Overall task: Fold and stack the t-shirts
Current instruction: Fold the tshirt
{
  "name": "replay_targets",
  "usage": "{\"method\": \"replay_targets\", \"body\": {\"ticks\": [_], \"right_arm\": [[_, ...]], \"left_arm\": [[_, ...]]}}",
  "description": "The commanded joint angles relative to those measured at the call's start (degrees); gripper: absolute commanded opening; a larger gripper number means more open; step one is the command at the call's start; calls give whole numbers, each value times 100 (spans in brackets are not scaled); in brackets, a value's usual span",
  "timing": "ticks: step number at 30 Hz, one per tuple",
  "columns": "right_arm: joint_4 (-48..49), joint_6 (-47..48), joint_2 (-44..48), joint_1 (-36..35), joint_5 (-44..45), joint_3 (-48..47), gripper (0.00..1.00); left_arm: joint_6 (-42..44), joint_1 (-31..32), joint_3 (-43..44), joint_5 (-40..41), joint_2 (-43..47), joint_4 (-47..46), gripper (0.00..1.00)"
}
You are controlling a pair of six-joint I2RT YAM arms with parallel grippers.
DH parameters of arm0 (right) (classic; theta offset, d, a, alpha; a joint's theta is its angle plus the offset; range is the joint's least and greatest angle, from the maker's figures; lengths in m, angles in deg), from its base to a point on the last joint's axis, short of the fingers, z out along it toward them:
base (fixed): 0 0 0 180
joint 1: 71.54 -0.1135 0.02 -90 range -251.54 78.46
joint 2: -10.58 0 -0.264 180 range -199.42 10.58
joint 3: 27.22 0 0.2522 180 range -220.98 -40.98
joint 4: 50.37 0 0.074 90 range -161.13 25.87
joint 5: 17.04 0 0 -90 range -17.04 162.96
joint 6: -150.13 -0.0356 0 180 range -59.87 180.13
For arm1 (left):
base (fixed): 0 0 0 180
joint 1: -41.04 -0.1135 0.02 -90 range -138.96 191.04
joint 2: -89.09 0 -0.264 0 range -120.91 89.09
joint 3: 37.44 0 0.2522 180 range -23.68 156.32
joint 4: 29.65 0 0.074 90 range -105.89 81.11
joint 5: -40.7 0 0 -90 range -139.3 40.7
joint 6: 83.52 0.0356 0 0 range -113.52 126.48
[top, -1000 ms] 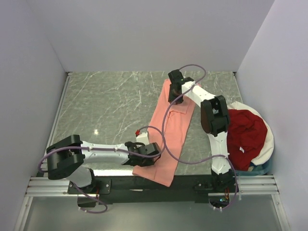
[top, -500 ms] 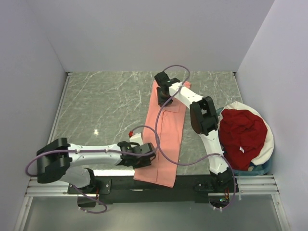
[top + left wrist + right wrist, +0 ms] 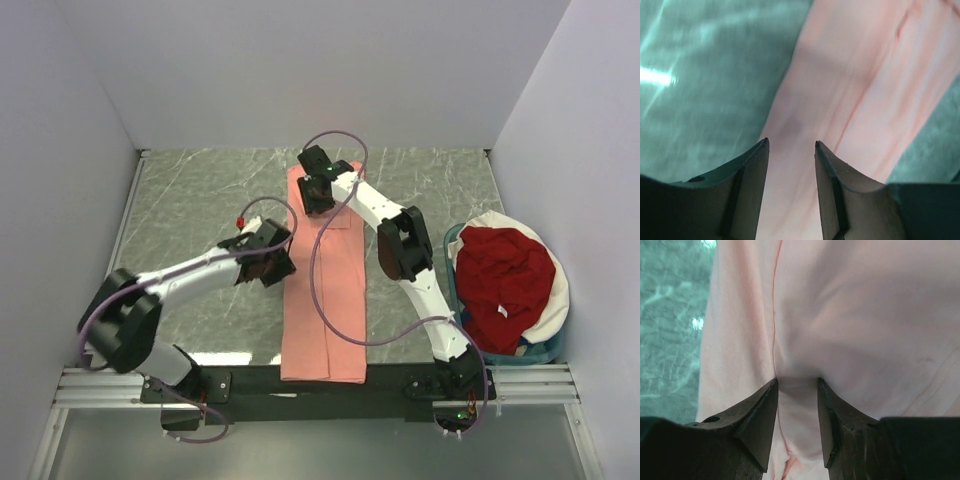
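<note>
Top external view, one salmon-pink t-shirt (image 3: 325, 300) laid long, one dark red t-shirt (image 3: 510, 280) in one basket (image 3: 563, 290), right gripper (image 3: 796, 380) part-open on pink cloth, left gripper (image 3: 790, 142) half-open, empty.

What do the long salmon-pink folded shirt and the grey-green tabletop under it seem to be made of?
The salmon-pink shirt: soft matte cloth, perhaps cotton; it creases and shows stitched seams. The grey-green tabletop: glossy, white-veined, like marble or printed laminate; it mirrors a light.
</note>
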Motion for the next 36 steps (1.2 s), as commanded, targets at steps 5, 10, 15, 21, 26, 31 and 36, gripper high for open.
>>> {"method": "replay_targets", "body": {"ticks": [5,10,15,21,26,31,36], "right_arm": [[704,192,281,227,-143,-328,47],[748,69,949,298,287,84,49],[713,-588,1916,622,534,1372,48],[1344,-977,2830,851,376,3403,45],[1547,-1153,2937,957,376,4127,44],[1750,-1223,2718,1071,235,4304,40],[1618,-1188,2173,1185,139,3795,28]], "left_arm": [[1121,-634,1584,-393,-1815,-456,46],[1191,-748,2114,-103,-2283,-139,46],[1349,-950,2220,91,-2371,37,46],[1700,-1047,2545,-102,-2547,107,44],[1807,-1047,2545,-138,-2600,142,45],[1877,-1065,2510,-217,-2792,46,45],[1868,-1135,2650,-278,-3074,-7,40]]}}
